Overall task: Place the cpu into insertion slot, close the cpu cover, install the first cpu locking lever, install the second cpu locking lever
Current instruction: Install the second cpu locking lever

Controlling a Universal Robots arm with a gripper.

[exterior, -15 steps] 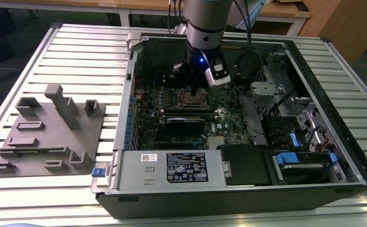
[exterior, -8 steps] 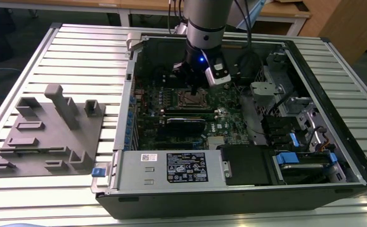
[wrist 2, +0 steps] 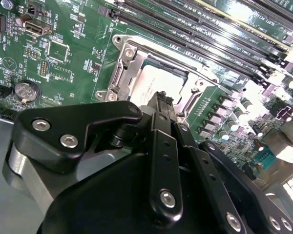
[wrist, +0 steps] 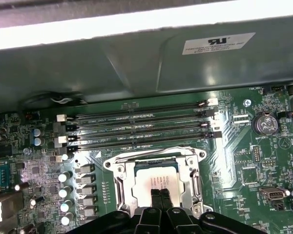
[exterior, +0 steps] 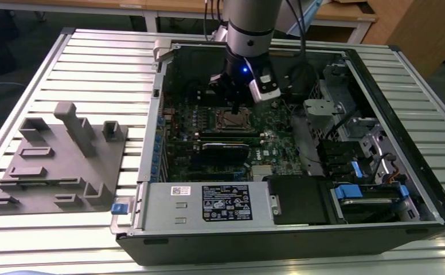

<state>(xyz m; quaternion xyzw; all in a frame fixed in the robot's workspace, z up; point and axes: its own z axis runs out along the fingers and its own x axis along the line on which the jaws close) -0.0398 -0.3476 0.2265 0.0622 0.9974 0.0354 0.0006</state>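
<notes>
The cpu (wrist: pixel 156 181) sits flat in the insertion slot (wrist: pixel 125 168) on the green motherboard (wrist: pixel 254 161), with the cpu cover (wrist: pixel 118 181) framing it, apparently already swung down. In the first wrist view the gripper (wrist: pixel 159 195) has its two fingertips pressed together, nothing between them, poised right over the near edge of the chip; in the exterior view the gripper (exterior: pixel 234 103) stands upright above the same socket.

From where I stand, the worry is the tip landing on the chip's metal top instead of the frame or a lever: a push there could scuff it or load the socket unevenly. If the tip slips sideways it could also knock the small capacitors (wrist: pixel 67 192) just beside the socket, or the memory slots (wrist: pixel 136 129) behind it.

The open computer case (exterior: pixel 398 74) lies on the slatted worktop (exterior: pixel 92 63) and holds the motherboard, a grey power-supply box (exterior: pixel 207 203) near its front wall and drive bays with blue tabs (exterior: pixel 368 192) toward the exterior view's right. A grey fixture block (exterior: pixel 58 160) rests on the worktop, close beside the case
</notes>
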